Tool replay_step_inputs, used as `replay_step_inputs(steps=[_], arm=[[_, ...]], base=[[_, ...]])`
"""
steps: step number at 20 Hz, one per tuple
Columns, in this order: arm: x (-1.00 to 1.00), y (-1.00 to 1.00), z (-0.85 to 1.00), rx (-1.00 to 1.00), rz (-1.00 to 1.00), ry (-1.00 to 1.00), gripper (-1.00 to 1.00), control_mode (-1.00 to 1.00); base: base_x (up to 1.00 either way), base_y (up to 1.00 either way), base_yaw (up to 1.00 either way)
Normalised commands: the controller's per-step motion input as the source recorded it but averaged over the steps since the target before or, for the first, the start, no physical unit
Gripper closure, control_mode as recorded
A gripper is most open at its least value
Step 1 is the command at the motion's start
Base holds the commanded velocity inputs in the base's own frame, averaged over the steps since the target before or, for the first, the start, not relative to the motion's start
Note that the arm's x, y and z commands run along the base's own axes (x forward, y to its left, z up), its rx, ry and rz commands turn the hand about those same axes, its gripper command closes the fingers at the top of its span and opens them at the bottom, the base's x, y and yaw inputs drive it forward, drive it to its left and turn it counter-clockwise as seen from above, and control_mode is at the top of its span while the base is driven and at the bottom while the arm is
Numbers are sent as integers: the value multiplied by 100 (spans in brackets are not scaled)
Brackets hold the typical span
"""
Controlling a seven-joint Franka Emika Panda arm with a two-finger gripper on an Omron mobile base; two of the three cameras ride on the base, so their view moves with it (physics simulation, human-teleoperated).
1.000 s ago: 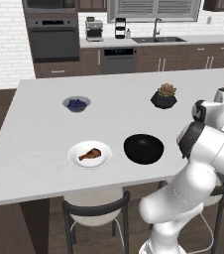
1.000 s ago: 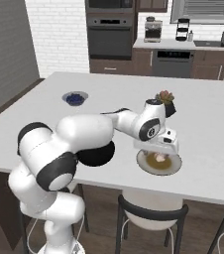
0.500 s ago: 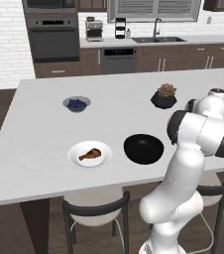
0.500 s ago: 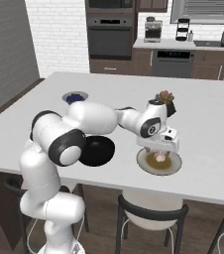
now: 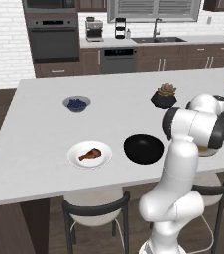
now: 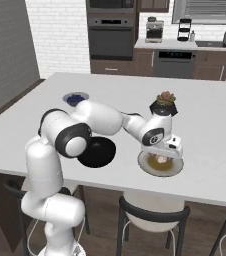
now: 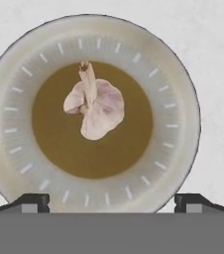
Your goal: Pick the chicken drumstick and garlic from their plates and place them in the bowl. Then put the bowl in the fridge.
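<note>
"Since the claw (image 6: 163,156) hung right over the garlic (image 7: 95,107), why were its 2 fingers (image 7: 33,201) so far apart?"

"They were spread wide with nothing between them, I think so they could drop down on both sides of the bulb. The garlic lay straight below the claw, in the brown middle of the grey-rimmed plate (image 7: 183,124)."

"Where was the bowl (image 6: 98,152)?"

"Just off to 1 side of the claw, close by, and nothing was in it yet. That probably made for a short carry."

"And the chicken drumstick (image 5: 89,155)?"

"Farther off, past the bowl, on its white plate (image 5: 76,159). It looked like it was waiting for its turn."
</note>
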Motion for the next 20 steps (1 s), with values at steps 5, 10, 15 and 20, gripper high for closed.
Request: replay_step_inputs(steps=[5, 10, 15, 20], arm=[[19, 0, -10, 0, 0, -13, -100, -100], [31, 0, -16, 0, 0, -6, -100, -100], [40, 0, -15, 0, 0, 0, -100, -100], [31, -5, -18, 0, 0, 0, -100, -100]], base=[[0, 0, 0], [0, 0, 0], [0, 0, 0], [0, 0, 0]])
